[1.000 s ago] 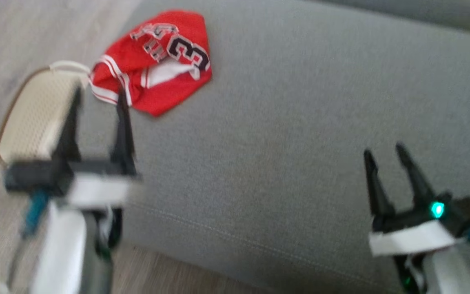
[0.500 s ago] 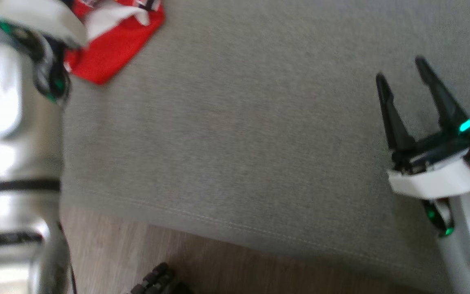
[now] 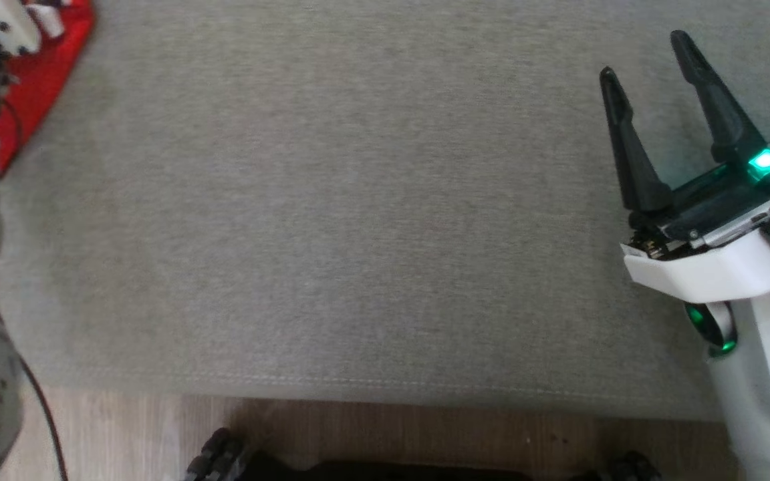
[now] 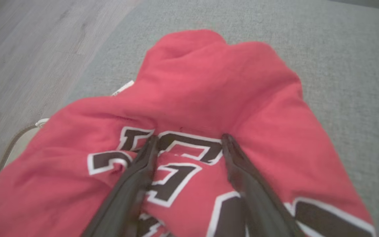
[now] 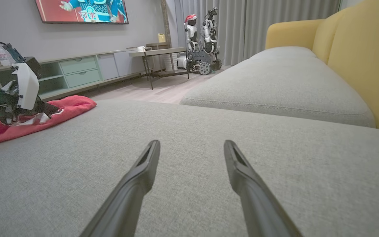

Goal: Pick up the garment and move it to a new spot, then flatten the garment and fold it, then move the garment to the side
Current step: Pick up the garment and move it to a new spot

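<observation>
The garment [image 4: 209, 82] is a red jersey with black and white lettering, lying crumpled on the grey sofa cushion [image 3: 358, 200]. In the head view only its corner [image 3: 37, 87] shows at the top left, beside my pale left forearm. My left gripper [image 4: 190, 137] is open, with both fingertips down on the lettering and cloth bunched between them. The right wrist view shows it from the side, low over the garment [image 5: 71, 105]. My right gripper [image 3: 644, 55] hovers open over bare cushion at the right, holding nothing.
The cushion's front seam [image 3: 358, 384] borders the wooden floor [image 3: 425, 434]. A beige basket rim [image 4: 15, 144] sits just past the garment. A second cushion [image 5: 275, 85] and a yellow sofa back [image 5: 357, 49] lie beyond. Parked robots [image 5: 202, 39] and a low cabinet [image 5: 77, 69] stand across the room.
The head camera has swung down and right, so the garment has slid to the picture's top-left corner. My left gripper reached forward onto the garment. Both grippers stay open.
</observation>
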Controlling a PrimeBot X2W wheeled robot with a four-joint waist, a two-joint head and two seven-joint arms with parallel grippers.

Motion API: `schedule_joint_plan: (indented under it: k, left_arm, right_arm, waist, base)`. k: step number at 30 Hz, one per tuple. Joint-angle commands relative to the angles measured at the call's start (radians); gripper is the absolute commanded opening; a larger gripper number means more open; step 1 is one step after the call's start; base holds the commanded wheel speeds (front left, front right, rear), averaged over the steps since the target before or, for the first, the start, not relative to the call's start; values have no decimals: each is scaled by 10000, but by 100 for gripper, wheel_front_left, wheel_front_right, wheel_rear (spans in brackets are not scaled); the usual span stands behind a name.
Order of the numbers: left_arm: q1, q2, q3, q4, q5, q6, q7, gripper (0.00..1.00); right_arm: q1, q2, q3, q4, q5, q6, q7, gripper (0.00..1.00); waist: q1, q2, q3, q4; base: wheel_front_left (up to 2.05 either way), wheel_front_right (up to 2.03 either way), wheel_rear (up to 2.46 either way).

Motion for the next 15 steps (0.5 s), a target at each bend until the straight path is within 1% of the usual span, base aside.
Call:
schedule_joint_plan:
  k: [1, 2, 4, 8, 11, 12, 15]
  left_arm:
    - [238, 442, -63, 168, 127, -32, 177, 58]
    - [240, 460, -86, 235, 116, -92, 111, 0]
    - [250, 519, -123, 241, 112, -152, -291, 0]
    - [277, 648, -168, 10, 122, -152, -1658, 0]
    - [299, 682, -287, -138, 174, -239, -2515, 0]
    - [299, 682, -287, -138, 174, -239, -2515, 0]
    - [365, 635, -523, -391, 320, -322, -3229, 0]
  right_arm:
    - [238, 115, 170, -366, -48, 46, -68, 100]
    - [242, 166, 151, -382, -52, 46, -68, 100]
    - [251, 259, 122, -407, -44, 46, -68, 100]
    - [269, 443, 65, -459, -45, 46, -68, 100]
    - [318, 613, 6, -520, -25, 46, -68, 100]
    - [318, 613, 6, -520, -25, 46, -68, 100]
    - [435, 799, -97, -588, 9, 46, -68, 100]
  waist:
    - [0, 0, 46, -211]
    - [0, 0, 30, -267]
    - [0, 0, -41, -355]
    - [0, 0, -367, -464]
    - [0, 0, -762, -501]
    - [0, 0, -762, -501]
    - [0, 0, -1271, -521]
  base:
    - [0, 0, 0]
    - [0, 0, 0]
    - [0, 0, 0]
    - [0, 0, 0]
    - [0, 0, 0]
    - [0, 0, 0]
    - [0, 0, 0]
